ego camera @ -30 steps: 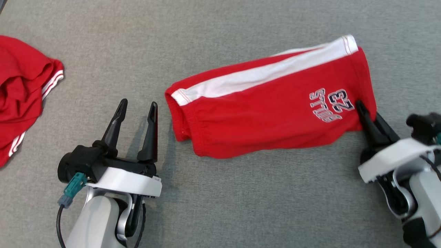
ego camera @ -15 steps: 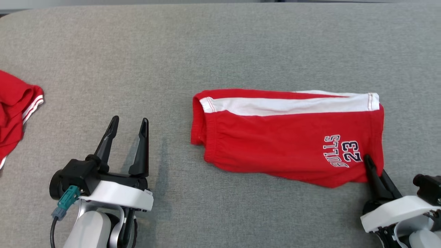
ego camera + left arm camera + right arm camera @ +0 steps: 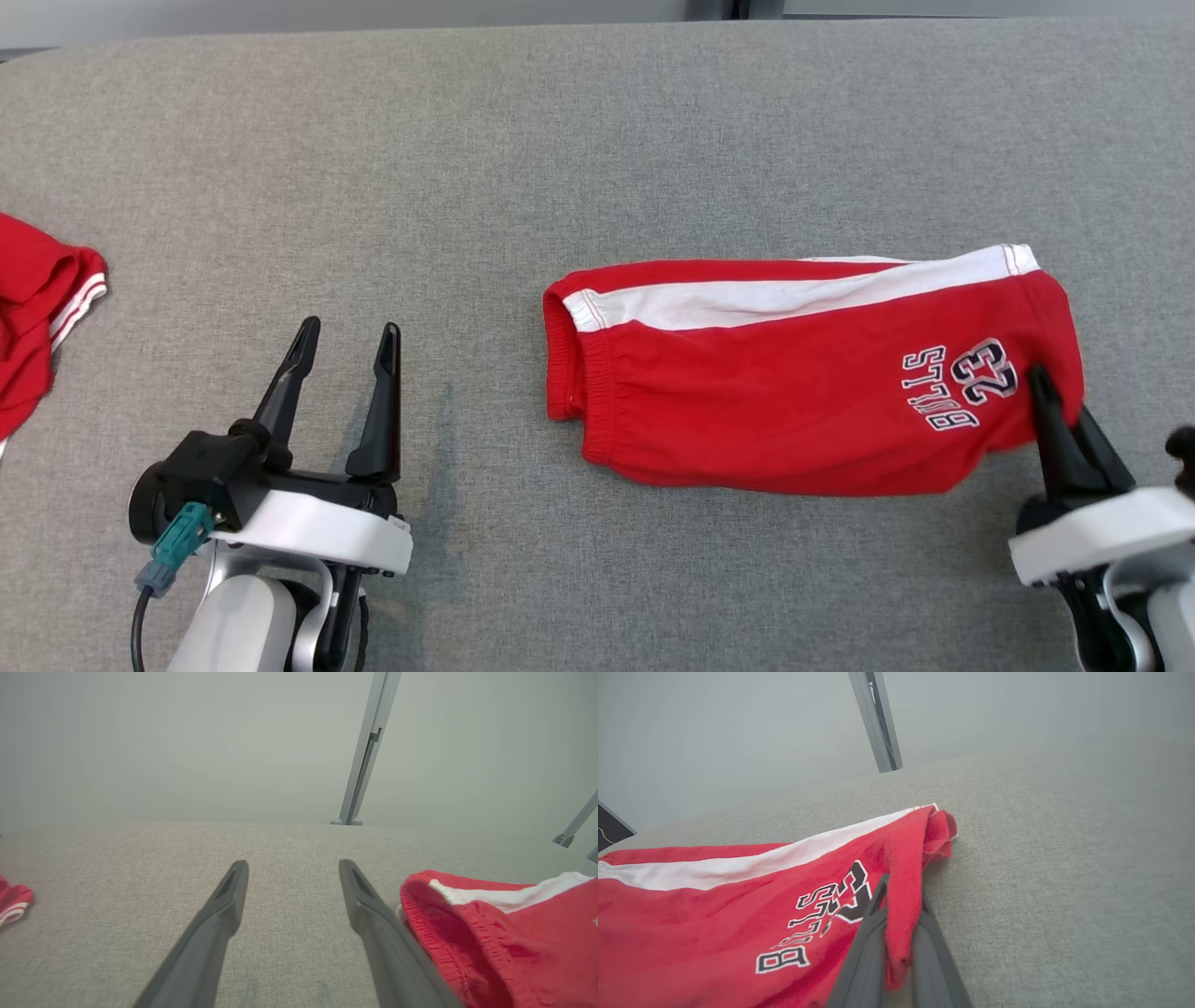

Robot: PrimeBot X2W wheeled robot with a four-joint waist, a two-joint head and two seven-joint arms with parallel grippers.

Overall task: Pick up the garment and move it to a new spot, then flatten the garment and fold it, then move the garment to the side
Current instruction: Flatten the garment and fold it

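The garment (image 3: 794,383) is a pair of red shorts with a white side stripe and "BULLS 23" print, folded flat on the grey surface right of centre. My right gripper (image 3: 1050,397) is shut on its near right hem, and the right wrist view shows red cloth (image 3: 901,914) pinched between the two fingers. The garment's right end is lifted slightly. My left gripper (image 3: 345,341) stands open at the lower left, apart from the waistband (image 3: 448,933), with nothing between its fingers (image 3: 219,919).
Another red garment with white trim (image 3: 37,308) lies at the far left edge. The grey padded table (image 3: 467,140) ends at its far edge near the top, with metal posts (image 3: 364,751) behind it.
The head camera has shifted. My right gripper has pulled the garment's hem, swinging the shorts from a tilted lie to nearly level. The left gripper stays open in place.
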